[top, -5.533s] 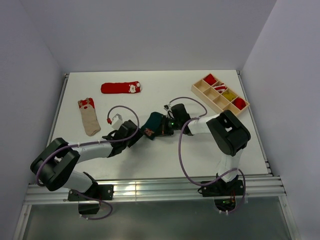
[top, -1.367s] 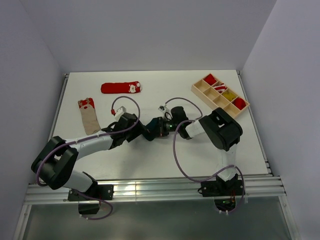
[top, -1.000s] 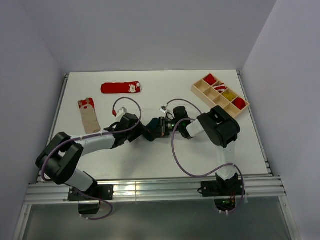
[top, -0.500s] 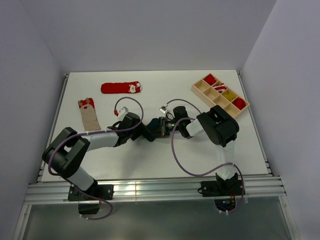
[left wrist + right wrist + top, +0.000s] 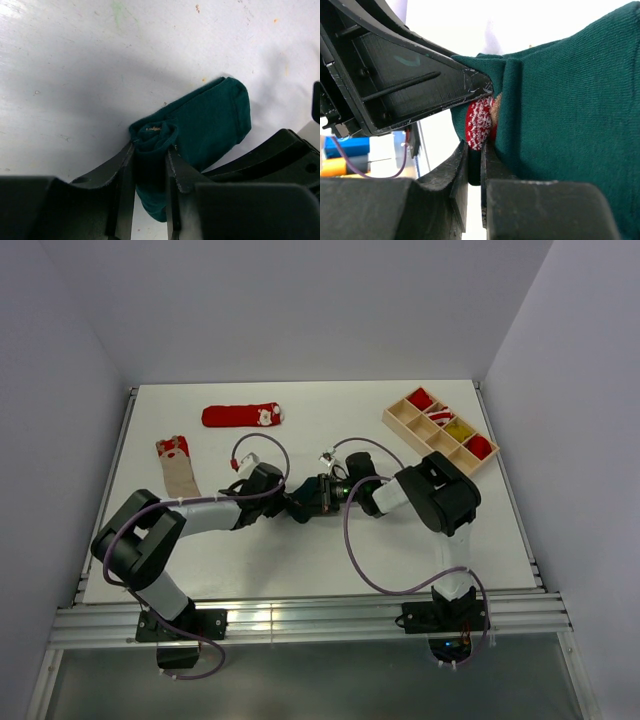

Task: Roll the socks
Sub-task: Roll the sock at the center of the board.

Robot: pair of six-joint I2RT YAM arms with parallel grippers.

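A dark green sock point(image 5: 304, 502) lies partly rolled at the table's middle, between both grippers. My left gripper point(image 5: 287, 505) is shut on its rolled end point(image 5: 152, 134). My right gripper point(image 5: 322, 493) is shut on the sock's red-and-white patterned edge point(image 5: 479, 125), with the green fabric point(image 5: 570, 110) pressed against its fingers. A red sock point(image 5: 242, 416) lies flat at the back left. A beige sock with a red cuff point(image 5: 178, 472) lies at the far left.
A wooden divided tray point(image 5: 408, 422) holding rolled red and yellow socks stands at the back right. The white table point(image 5: 400, 550) has raised rails along its left and right edges.
Both grippers have stayed near the table's centre, and the left one has closed on the green sock. The left arm has swung inward. The sock bundle has become more compact.
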